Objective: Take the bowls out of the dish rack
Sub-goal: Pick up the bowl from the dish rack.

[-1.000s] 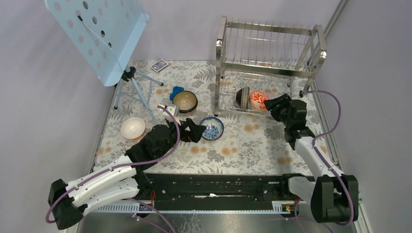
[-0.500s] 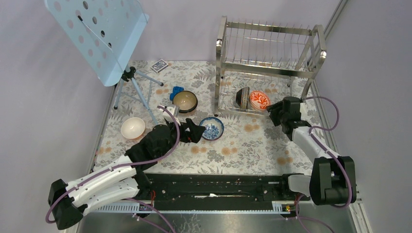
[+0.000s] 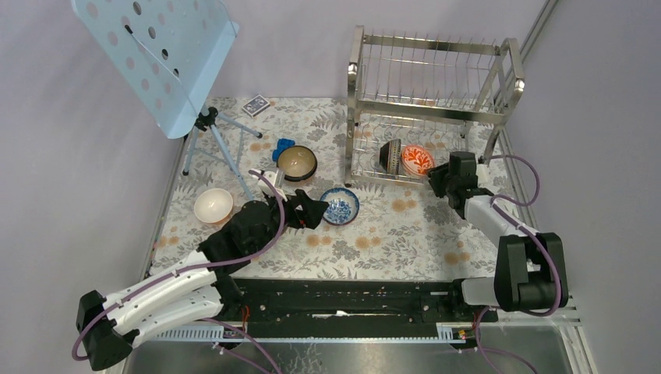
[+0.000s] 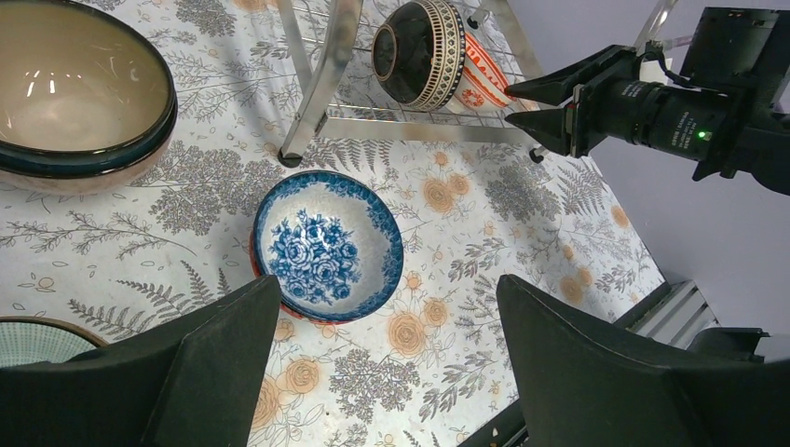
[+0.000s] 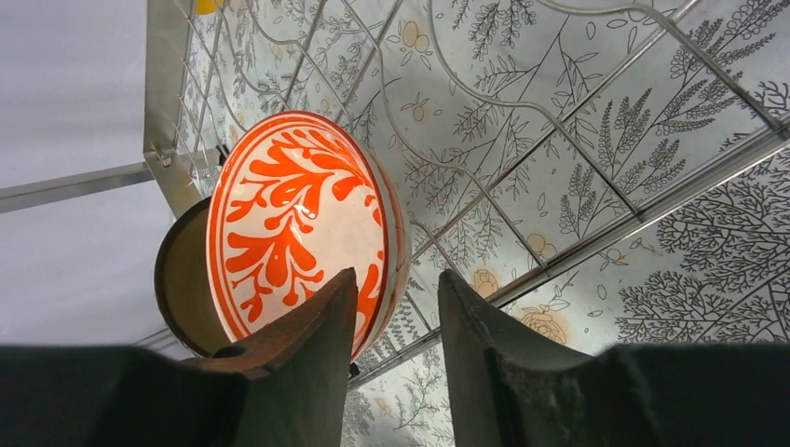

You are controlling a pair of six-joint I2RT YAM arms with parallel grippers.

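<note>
The dish rack [image 3: 433, 109] stands at the back right. On its lower tier two bowls stand on edge: a dark banded bowl [image 3: 389, 156] [image 4: 419, 51] and an orange-red patterned bowl [image 3: 418, 159] [image 5: 298, 219]. My right gripper [image 3: 433, 177] [image 5: 398, 277] is at the orange-red bowl's rim, one finger over its inside, the other outside, jaws narrowly apart. My left gripper [image 3: 316, 210] [image 4: 388, 289] hangs wide open and empty just short of the blue-and-white bowl [image 3: 340, 206] [image 4: 328, 245] on the table. A brown bowl with tan inside [image 3: 298, 162] [image 4: 79, 98] and a white bowl [image 3: 213, 205] also rest on the table.
A pale blue perforated music stand [image 3: 167, 54] on a tripod rises at the back left. A card deck [image 3: 255, 104] and a small blue object [image 3: 283, 146] lie near it. A pale green bowl's edge [image 4: 33, 337] shows beside my left finger. Rack legs [image 4: 317, 84] stand close to the blue-and-white bowl.
My right gripper has moved in toward the rack's lower tier, reached the orange-red bowl's rim and narrowed its jaws. The left arm has barely shifted.
</note>
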